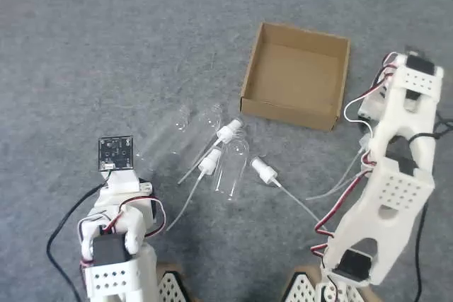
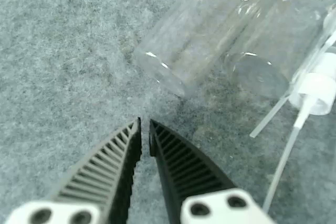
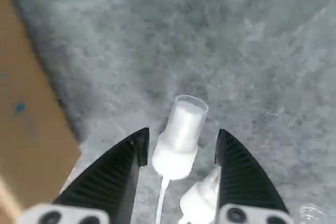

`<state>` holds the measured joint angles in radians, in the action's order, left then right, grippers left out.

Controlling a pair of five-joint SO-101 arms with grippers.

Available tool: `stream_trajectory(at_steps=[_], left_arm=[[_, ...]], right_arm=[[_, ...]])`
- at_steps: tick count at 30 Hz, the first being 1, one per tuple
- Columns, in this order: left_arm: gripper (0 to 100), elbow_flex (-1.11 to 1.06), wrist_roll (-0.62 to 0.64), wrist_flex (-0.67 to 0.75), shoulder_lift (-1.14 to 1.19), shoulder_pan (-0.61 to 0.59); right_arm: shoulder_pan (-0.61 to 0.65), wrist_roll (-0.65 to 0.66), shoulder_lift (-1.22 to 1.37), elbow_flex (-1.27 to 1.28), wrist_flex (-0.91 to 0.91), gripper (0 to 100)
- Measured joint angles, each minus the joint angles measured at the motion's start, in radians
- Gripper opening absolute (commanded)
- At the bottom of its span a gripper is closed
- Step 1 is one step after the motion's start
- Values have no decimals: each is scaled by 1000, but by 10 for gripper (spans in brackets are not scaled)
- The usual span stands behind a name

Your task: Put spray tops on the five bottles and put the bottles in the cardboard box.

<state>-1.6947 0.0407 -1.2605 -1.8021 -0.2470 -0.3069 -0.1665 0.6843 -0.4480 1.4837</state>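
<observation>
Right wrist view is showing the right gripper (image 3: 182, 134) standing partly open, one jaw on each side of a white spray top (image 3: 184, 116) that is lying on the grey felt (image 3: 236, 35), with nothing clamped yet. A second spray top (image 3: 202, 200) is lying just beside it, close against one jaw, and the cardboard box (image 3: 26, 129) is rising nearby. The step in hand is looking like the pickup of that spray top. Doing it well is probably meaning closing on the wider collar rather than the clear cap, keeping the neighbour out of the pinch, and lifting straight so the thin dip tube (image 3: 160, 203) is trailing free. In the high view the clear bottles (image 1: 232, 166) are lying on their sides mid-table among other spray tops (image 1: 210, 160), none of them boxed yet. The left gripper (image 2: 145, 123) is hovering just beside two of the bottles, jaws all but closed and holding nothing. It is likely needing to open and steady a bottle before any tube is going in.
</observation>
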Motion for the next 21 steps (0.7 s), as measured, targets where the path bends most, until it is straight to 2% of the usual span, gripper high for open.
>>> stream_trajectory(at_steps=[3, 8, 13, 21], left_arm=[[16, 0, 0, 0, 0, 0], [16, 0, 0, 0, 0, 0], [16, 0, 0, 0, 0, 0], [16, 0, 0, 0, 0, 0]], right_arm=[[-2, -15, 28, 0, -9, 153], [-2, -18, 37, 0, -34, 6], [-5, 52, 37, 0, -40, 9], [20, 54, -91, 0, 28, 9]])
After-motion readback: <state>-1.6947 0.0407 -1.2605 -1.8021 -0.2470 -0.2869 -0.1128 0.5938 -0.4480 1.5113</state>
